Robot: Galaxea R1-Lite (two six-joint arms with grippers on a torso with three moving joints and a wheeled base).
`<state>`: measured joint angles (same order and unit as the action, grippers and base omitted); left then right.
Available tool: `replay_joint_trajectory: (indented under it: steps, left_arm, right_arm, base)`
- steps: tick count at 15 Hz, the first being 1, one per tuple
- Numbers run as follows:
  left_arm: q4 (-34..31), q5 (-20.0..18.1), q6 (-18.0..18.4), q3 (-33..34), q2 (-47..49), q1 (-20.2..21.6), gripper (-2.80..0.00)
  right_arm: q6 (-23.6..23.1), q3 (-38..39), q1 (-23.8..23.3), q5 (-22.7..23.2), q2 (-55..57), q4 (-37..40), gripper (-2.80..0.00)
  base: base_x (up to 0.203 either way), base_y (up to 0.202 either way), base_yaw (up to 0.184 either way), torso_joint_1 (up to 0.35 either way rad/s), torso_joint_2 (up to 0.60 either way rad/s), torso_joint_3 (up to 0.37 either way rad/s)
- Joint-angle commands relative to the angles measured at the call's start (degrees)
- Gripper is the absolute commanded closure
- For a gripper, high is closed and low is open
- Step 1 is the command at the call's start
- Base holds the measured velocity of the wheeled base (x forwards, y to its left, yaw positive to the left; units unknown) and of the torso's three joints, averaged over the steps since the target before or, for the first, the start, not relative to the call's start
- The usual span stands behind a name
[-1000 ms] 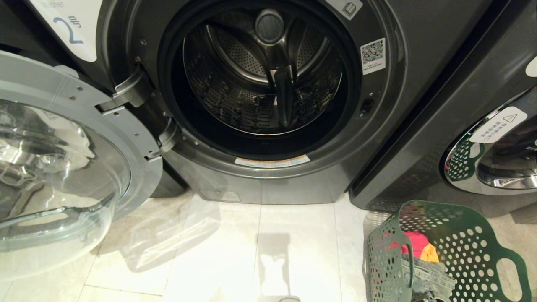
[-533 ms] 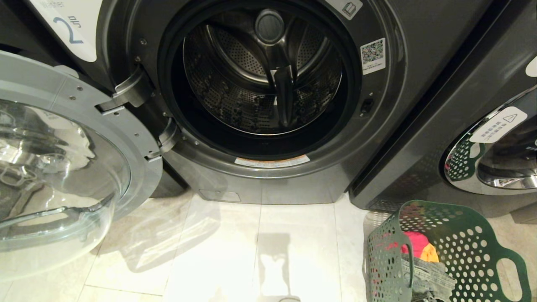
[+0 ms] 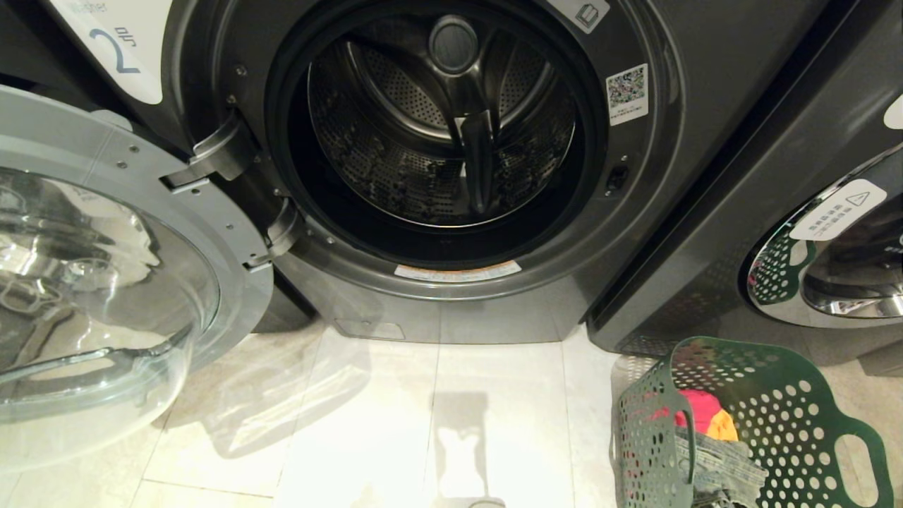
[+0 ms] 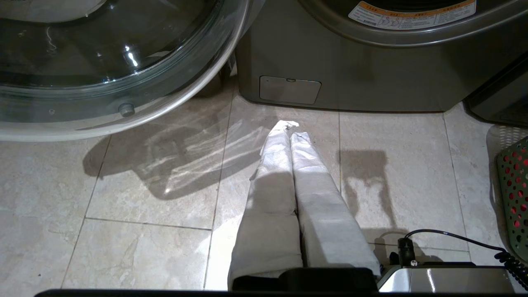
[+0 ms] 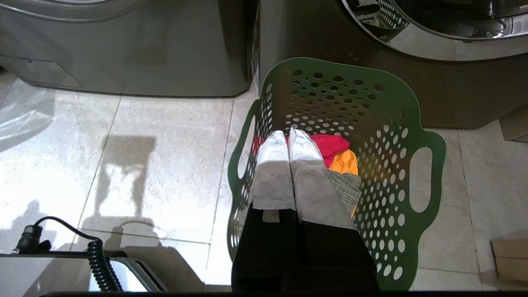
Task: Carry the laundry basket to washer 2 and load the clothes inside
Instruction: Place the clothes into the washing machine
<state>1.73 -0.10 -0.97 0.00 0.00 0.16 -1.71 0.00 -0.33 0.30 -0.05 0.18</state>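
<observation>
**Laundry basket parked by washer 2, loading still to begin**

The laundry basket (image 3: pixel 748 423), dark green perforated plastic with oval cut-out handles, stands on the pale tiled floor (image 3: pixel 367 423) at the lower right of our head view. The clothes (image 3: pixel 709 441), a small heap of red, orange-yellow and grey-blue denim, lie inside it.

Washer 2 (image 3: pixel 635 212), the dark grey front-loader marked with a blue numeral, fills the upper centre. Its round glass door (image 3: pixel 106 282) hangs open at left, and its steel drum (image 3: pixel 437 134) looks bare. We judge the carrying done and the loading not started.

Our right gripper (image 5: pixel 288 136) hangs above the basket, cloth-wrapped fingers pressed together, holding nothing. Our left gripper (image 4: pixel 288 128) points at bare floor before the washer, likewise closed and empty.
</observation>
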Motion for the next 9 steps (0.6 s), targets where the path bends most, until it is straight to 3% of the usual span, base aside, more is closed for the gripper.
replay_joint_trajectory:
  steps: [1, 9]
  left_arm:
    - [0.0, 0.0, -0.1, 0.6, 0.0, 0.0, 0.00]
    - [-0.4, 0.0, 0.0, 0.5, -0.1, 0.0, 0.00]
  right_arm:
    - [0.0, 0.0, 0.0, 0.0, 0.0, 0.0, 0.00]
    - [0.0, 0.0, 0.0, 0.0, 0.0, 0.0, 0.00]
  base:
    - [0.000, 0.000, 0.000, 0.000, 0.00, 0.000]
    - [0.000, 0.000, 0.000, 0.000, 0.00, 0.000]
